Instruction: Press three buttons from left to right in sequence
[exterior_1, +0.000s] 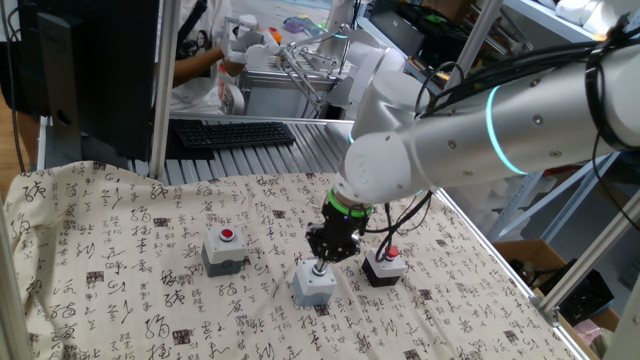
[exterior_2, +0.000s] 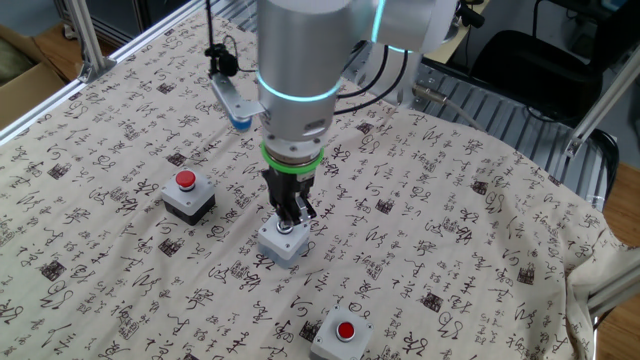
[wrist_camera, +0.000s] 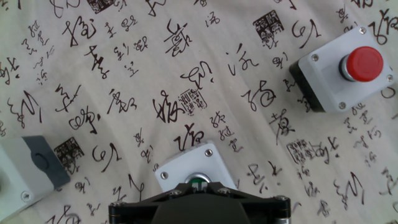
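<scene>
Three button boxes sit on the patterned cloth. The grey box with red cap (exterior_1: 224, 248) is at the left; it also shows in the other fixed view (exterior_2: 340, 338). The grey box with green cap (exterior_1: 315, 283) is in the middle. The black box with red cap (exterior_1: 384, 264) is at the right, and it shows in the hand view (wrist_camera: 339, 68). My gripper (exterior_1: 320, 264) points straight down on the middle box, fingers shut together, tips on the green cap (wrist_camera: 198, 181). The other fixed view shows the gripper (exterior_2: 290, 222) on that box (exterior_2: 283, 243). The fingers hide most of the cap.
The cloth (exterior_1: 120, 280) covers the table with folds at its edges. A black keyboard (exterior_1: 235, 133) lies beyond the far edge. A small blue-tipped part (exterior_2: 238, 122) hangs beside the arm. Metal frame posts (exterior_1: 162, 90) stand at the table's sides.
</scene>
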